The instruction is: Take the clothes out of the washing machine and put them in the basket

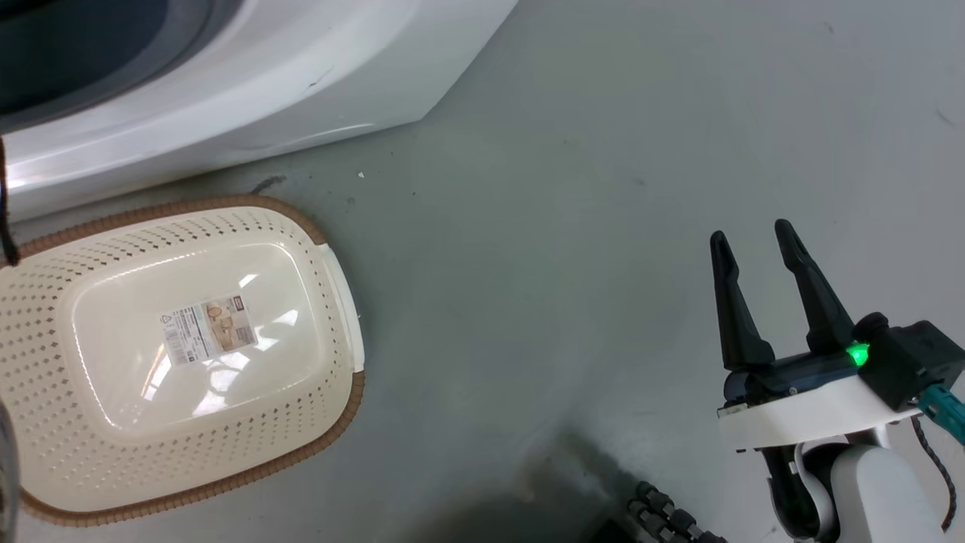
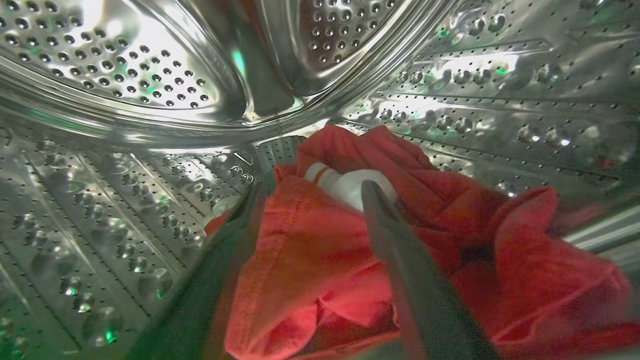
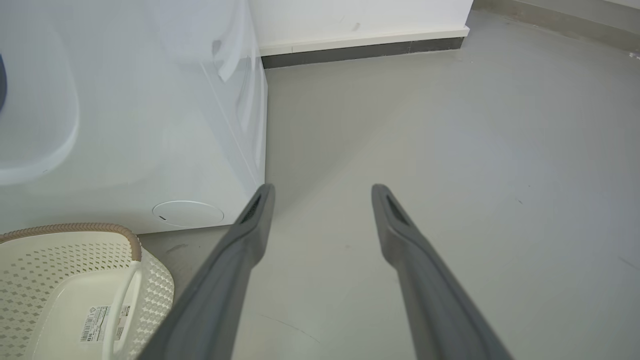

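Note:
The clothes (image 2: 310,250), a bright red crumpled garment with a white striped part, lie on the floor of the washing machine's perforated steel drum (image 2: 125,75). My left gripper (image 2: 315,192) is inside the drum, open, its two fingers straddling the red fabric. The washing machine (image 1: 226,83) shows its white front at the top left of the head view. Below it, the cream basket (image 1: 226,202) with a brown rim stands on the floor, with a paper label on its bottom. My right gripper (image 1: 750,231) hangs open over bare floor at the lower right, holding nothing.
Grey floor (image 1: 565,264) stretches to the right of the basket and the washing machine. A white wall with a dark skirting (image 3: 360,50) runs behind the washing machine (image 3: 150,125). The basket (image 3: 30,260) sits left of my right gripper (image 3: 324,187). A ribbed black roller wheel is part of my base.

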